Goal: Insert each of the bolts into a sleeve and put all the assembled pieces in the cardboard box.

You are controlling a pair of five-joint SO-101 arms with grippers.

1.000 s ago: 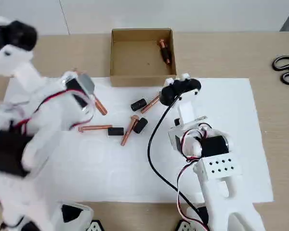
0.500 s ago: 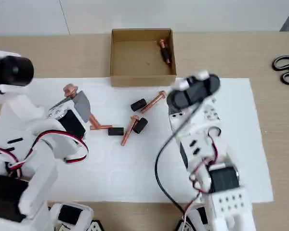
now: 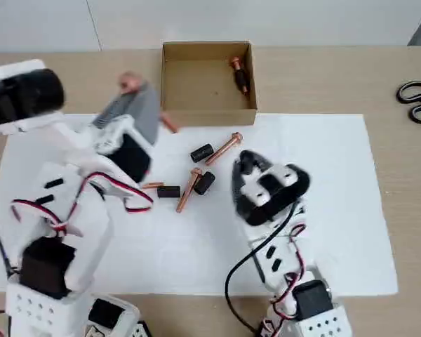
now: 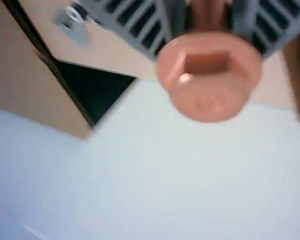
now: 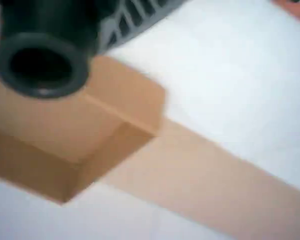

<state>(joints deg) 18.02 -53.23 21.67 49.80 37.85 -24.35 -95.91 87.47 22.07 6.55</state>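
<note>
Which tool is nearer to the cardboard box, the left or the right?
Left. The left tool, holding a bolt, is right beside a near corner of the cardboard box; the right tool, holding a sleeve, is farther off over the white sheet.

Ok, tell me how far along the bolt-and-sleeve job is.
Done: one assembled piece lies in the cardboard box. In hand: the left tool grips a bolt, the right tool a sleeve, not yet joined. Left: three loose bolts and three loose sleeves on the paper.
</note>
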